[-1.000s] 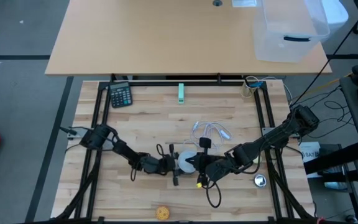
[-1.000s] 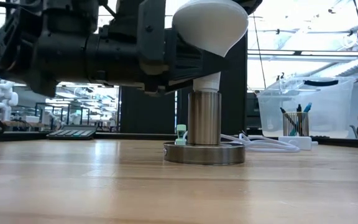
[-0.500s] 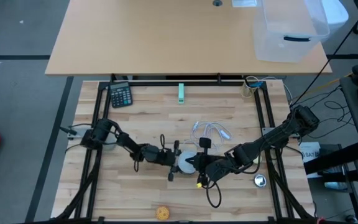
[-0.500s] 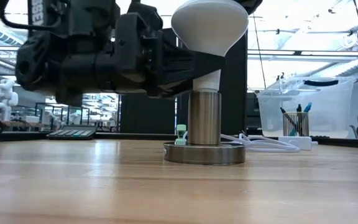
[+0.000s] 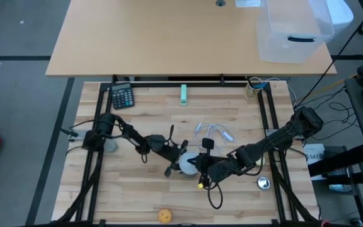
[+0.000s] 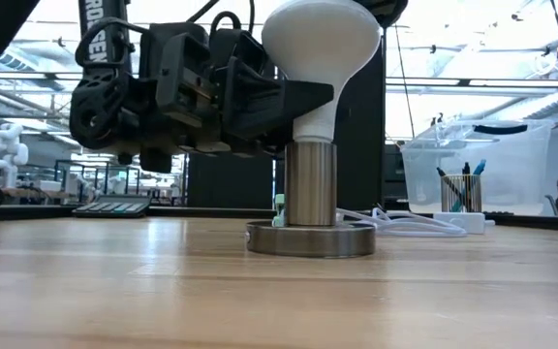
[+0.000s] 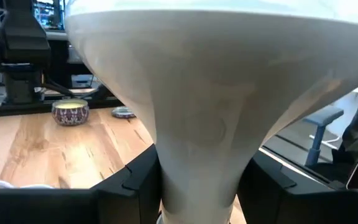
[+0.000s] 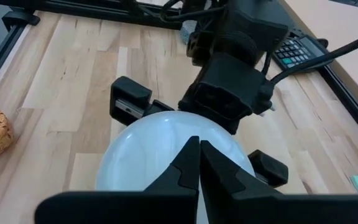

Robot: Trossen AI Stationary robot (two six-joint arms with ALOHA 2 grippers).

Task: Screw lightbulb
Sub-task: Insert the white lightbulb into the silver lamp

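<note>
Dark fingers of the left gripper [image 7: 197, 186] pinch the lightbulb [image 6: 320, 53] at its narrow neck, while the right gripper [image 8: 197, 171], fingers pressed together, rests on the globe's crown. The bulb stands upright in a metal socket base [image 6: 310, 236] near the middle of the tabletop, toward its front edge. Likely light, slick and breakable, so the neck seems the safest hold.

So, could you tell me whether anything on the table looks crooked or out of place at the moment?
Yes: the lightbulb leans slightly to one side in the metal socket in the low view, not straight up. The left hand grips its neck; the right hand sits shut just above the globe. Nothing looks spilled or broken.
</note>
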